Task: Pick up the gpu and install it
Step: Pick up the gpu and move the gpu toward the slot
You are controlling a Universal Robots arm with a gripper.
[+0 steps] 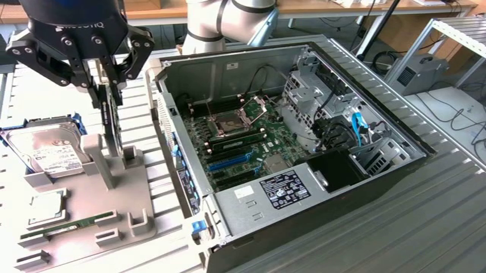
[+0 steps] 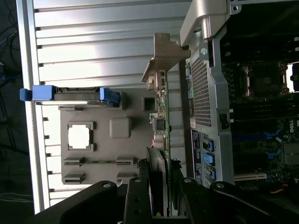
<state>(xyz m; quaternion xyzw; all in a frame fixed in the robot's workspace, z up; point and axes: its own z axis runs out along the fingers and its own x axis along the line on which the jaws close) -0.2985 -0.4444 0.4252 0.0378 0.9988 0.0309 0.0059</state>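
The gpu (image 1: 112, 122) hangs upright and edge-on over the grey holder (image 1: 83, 222) at the exterior view's left. My gripper (image 1: 102, 79) is shut on its top edge, one black finger on each side of the card. The card's lower end sits right at the holder's tall posts (image 1: 106, 165); I cannot tell whether it has left them. In the wrist view the gpu (image 2: 161, 126) runs away from my gripper (image 2: 161, 198) as a thin green strip. Its silver end bracket (image 2: 166, 53) is at the far end, beside the case wall.
The open computer case (image 1: 395, 131) lies to the exterior view's right of the holder, with the motherboard and its blue slots (image 1: 231, 162) exposed. On the holder rest a hard drive (image 1: 49, 151), a CPU (image 1: 47, 206) and a RAM stick (image 1: 65, 224). The case wall (image 2: 205, 93) stands close to the card.
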